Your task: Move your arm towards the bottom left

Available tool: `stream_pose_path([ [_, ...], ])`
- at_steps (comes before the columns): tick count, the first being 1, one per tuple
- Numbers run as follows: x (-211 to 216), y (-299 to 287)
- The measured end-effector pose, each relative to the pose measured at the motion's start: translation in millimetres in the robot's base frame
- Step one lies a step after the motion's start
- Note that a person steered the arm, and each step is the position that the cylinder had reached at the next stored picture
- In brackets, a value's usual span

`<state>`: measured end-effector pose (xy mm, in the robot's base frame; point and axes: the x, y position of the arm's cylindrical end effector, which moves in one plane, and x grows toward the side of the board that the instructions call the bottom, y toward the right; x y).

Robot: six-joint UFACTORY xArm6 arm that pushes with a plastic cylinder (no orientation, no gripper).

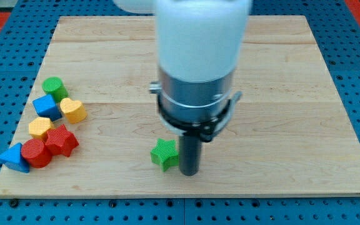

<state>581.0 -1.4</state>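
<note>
— Resting on the wooden board (280, 75), my tip (189, 174) sits low and a little right of centre in the view, touching or just beside the right side of the green star block (164, 154); which of the two, I cannot tell.

— How does the rod stand?

— Upright, long axis running up the view into the grey collar (195, 103) and the blurred white arm body (199, 31). It is a plain rod with nothing to open or shut, and it holds nothing.

— Any writing?

— None I can read.

— And the other blocks?

— Well apart, clustered at the view's left edge: a green cylinder (54, 88) uppermost, a blue cube (47, 107) below it, a yellow heart (73, 110) beside that, a second yellow block (40, 127), a red star-like block (61, 140), a red cylinder (36, 152), and a blue triangle (14, 157) nearest the bottom left corner.
</note>
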Motion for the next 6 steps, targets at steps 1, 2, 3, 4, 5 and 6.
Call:
stream_pose_path([
  [1,0,-24],
  [2,22,-76],
  [3,37,-125],
  [4,36,-197],
  [5,23,-254],
  [6,0,-260],
])
